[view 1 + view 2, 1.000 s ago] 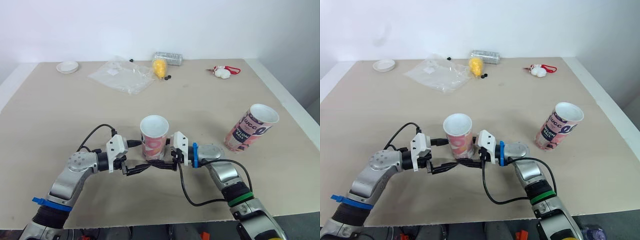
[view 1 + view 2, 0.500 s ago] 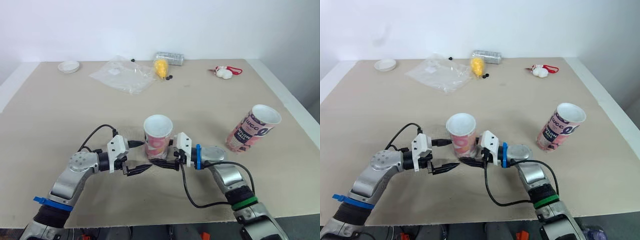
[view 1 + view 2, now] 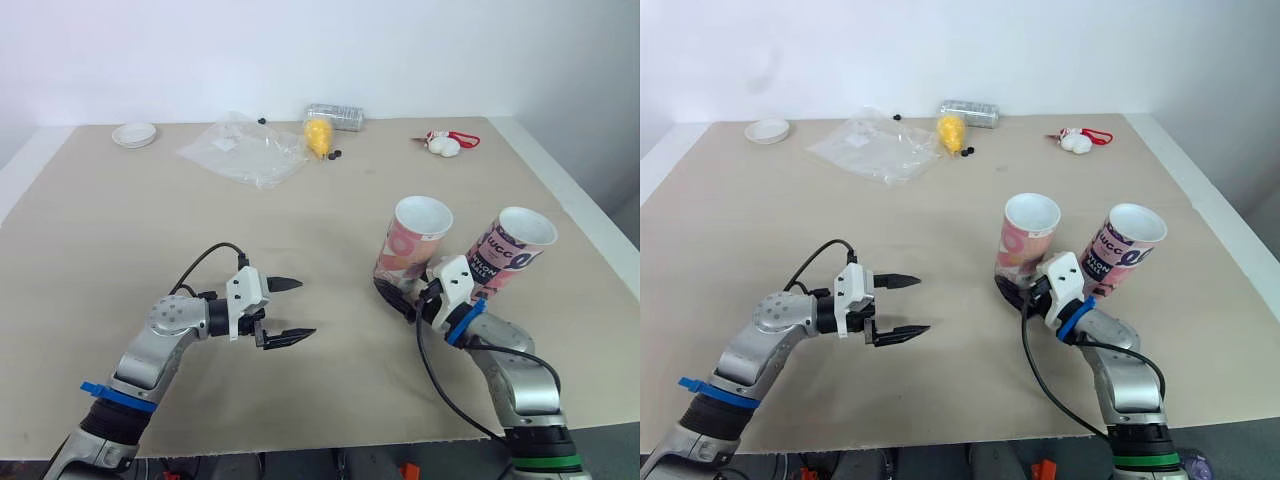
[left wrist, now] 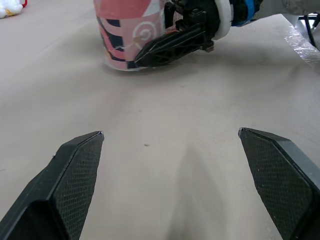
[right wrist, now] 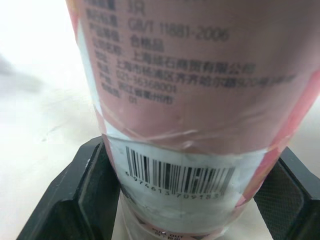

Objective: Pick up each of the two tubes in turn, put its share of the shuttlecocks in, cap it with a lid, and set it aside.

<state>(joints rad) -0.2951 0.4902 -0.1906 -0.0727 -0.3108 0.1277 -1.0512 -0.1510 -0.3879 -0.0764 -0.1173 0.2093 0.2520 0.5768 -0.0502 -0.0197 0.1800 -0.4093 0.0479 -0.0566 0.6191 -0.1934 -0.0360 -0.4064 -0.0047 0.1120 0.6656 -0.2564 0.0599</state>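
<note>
Tabletop [image 3: 150, 230], tube [image 3: 412, 243] within right pincer [image 3: 397, 297]

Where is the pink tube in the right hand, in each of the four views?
Left eye view: pink tube right of centre, beside the second tube.
Right eye view: tube right of centre too.
Left wrist view: tube ahead of the left hand.
Right wrist view: tube close up, barcode facing.
Shared landmark: the right hand clamping its base.

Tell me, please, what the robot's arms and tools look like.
Both are silver-grey with white wrist housings and black cables. The left arm has a blue band; the right arm a blue wrist ring and green band. The left tool and right tool have black, tapered, textured fingers.
</note>
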